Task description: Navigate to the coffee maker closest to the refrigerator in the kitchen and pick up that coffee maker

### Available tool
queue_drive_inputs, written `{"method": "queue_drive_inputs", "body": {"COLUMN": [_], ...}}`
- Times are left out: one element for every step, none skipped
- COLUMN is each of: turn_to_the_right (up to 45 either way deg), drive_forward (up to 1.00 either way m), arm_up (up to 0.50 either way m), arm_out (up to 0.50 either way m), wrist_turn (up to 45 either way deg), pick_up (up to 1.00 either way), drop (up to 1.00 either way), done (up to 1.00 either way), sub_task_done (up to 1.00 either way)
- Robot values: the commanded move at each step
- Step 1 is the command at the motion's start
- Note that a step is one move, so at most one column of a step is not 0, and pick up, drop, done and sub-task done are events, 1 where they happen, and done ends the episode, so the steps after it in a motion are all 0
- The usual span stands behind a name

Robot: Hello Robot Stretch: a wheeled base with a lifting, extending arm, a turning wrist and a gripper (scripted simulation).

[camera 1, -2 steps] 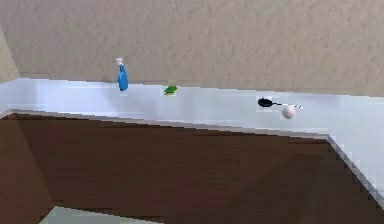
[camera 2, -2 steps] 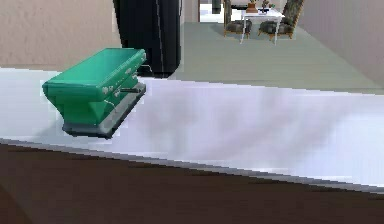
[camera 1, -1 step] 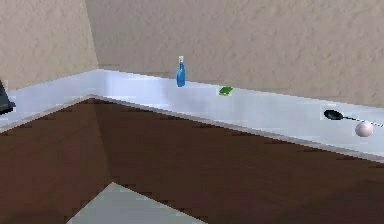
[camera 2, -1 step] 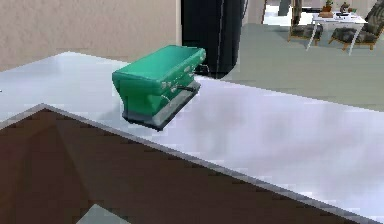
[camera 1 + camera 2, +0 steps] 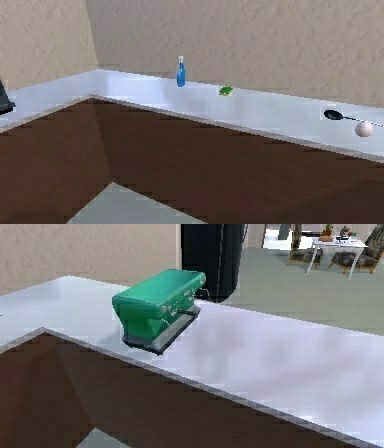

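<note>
The green boxy coffee maker [image 5: 160,306] is sitting on the pale grey countertop [image 5: 290,359] near a tall black appliance [image 5: 212,254], and, with the gripper's jaw state impossible to tell, a misjudged reach would be shoving it away.

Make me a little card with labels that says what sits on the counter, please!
counter: pale grey top, brown front
blue bottle: upright, near the wall
small green thing: right of the bottle
dark ladle-like thing: forward view's right
pale ball: beside it
coffee maker: green, on the counter, arm side view
tall black appliance: behind the coffee maker
table: far off, with chairs
</note>
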Motion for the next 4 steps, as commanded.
{"method": "queue_drive_inputs", "body": {"turn_to_the_right": [0.0, 0.0, 0.0, 0.0], "drive_forward": [0.0, 0.0, 0.0, 0.0], "arm_up": [0.38, 0.0, 0.0, 0.0], "arm_out": [0.0, 0.3, 0.0, 0.0], "wrist_turn": [0.0, 0.0, 45.0, 45.0], "pick_up": [0.0, 0.0, 0.0, 0.0], "drop": [0.0, 0.0, 0.0, 0.0], "done": [0.0, 0.0, 0.0, 0.0], "sub_task_done": [0.0, 0.0, 0.0, 0.0]}}
